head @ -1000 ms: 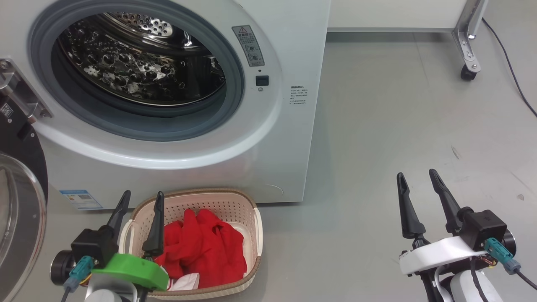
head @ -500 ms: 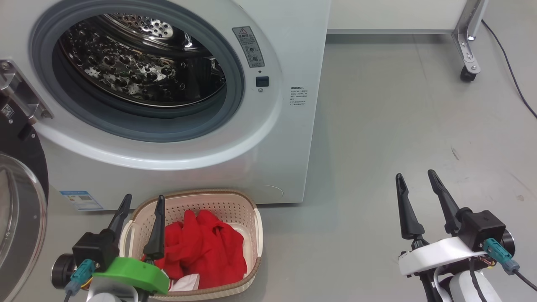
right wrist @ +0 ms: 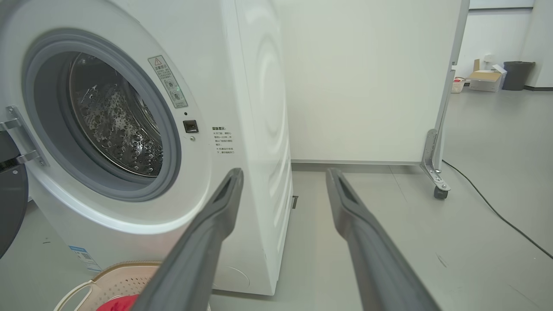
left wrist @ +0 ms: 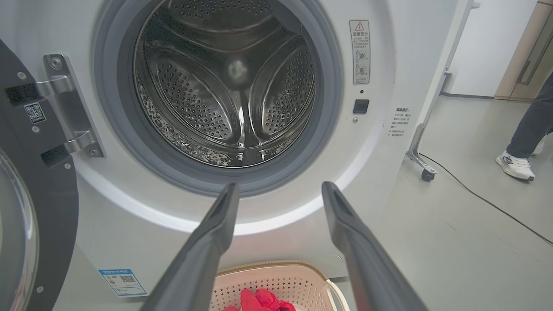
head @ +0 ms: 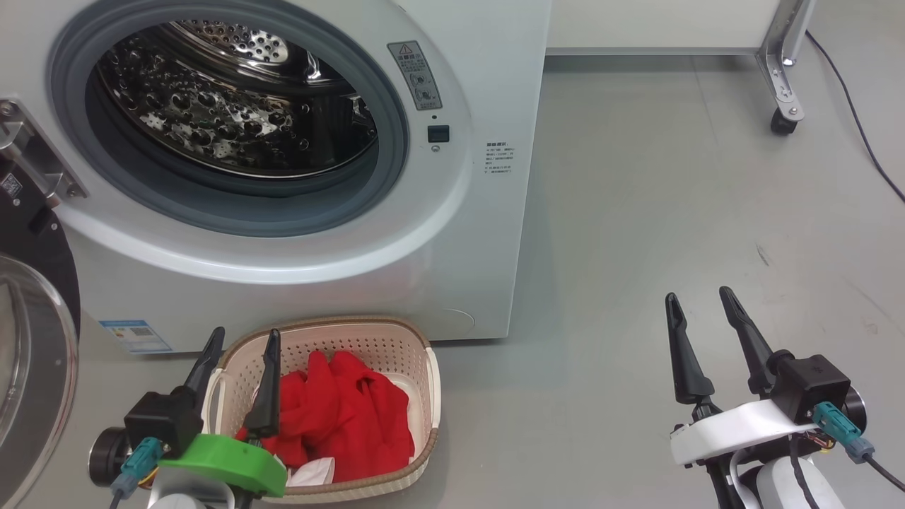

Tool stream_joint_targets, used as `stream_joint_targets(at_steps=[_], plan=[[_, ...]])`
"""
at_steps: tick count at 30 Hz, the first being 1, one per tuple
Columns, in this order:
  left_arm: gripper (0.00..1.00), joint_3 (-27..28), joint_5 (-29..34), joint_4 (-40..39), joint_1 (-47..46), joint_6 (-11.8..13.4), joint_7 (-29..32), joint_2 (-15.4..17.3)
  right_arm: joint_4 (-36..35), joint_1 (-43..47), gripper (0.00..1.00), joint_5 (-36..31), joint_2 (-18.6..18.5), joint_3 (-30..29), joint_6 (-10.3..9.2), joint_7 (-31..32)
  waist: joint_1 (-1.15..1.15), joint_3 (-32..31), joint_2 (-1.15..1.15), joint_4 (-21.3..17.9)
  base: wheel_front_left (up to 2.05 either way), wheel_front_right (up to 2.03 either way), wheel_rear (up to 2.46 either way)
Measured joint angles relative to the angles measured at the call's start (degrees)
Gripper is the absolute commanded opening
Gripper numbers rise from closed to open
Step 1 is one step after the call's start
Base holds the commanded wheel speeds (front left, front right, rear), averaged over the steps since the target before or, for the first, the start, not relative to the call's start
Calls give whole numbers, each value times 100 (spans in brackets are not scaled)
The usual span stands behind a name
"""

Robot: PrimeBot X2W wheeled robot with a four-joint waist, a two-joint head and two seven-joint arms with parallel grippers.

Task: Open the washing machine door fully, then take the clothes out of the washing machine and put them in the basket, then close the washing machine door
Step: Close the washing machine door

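Note:
The white washing machine [head: 488, 233] stands with its steel drum [head: 233, 106] bare inside. Its black-rimmed glass door [head: 32, 332] hangs swung out at the left edge, also visible in the left wrist view as the door [left wrist: 39, 207]. The cream basket [head: 424, 396] sits on the floor before the machine, holding the red garment [head: 353, 417] and a bit of white cloth [head: 314, 472]. My left gripper [head: 244, 339] hovers open at the basket's near-left corner, empty. My right gripper [head: 696, 300] stands open over bare floor at the lower right, empty.
A white partition on a wheeled metal leg [head: 781, 85] stands behind the machine, with a black cable [head: 862, 127] trailing over the grey floor. A person's leg and white shoe [left wrist: 516, 166] show at the far right of the left wrist view.
The head view has shifted slightly; both grippers stay open and nearly still, and the clothes lie unchanged in the basket.

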Motion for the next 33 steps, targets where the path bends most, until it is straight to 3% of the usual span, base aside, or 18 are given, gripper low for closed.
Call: stream_joint_targets(at_steps=[33], plan=[[100, -33, 0, -149, 1, 10, 0, -4, 1, 1, 100, 0, 25, -8, 1, 0, 0, 76, 0, 26, -99, 99, 0]])
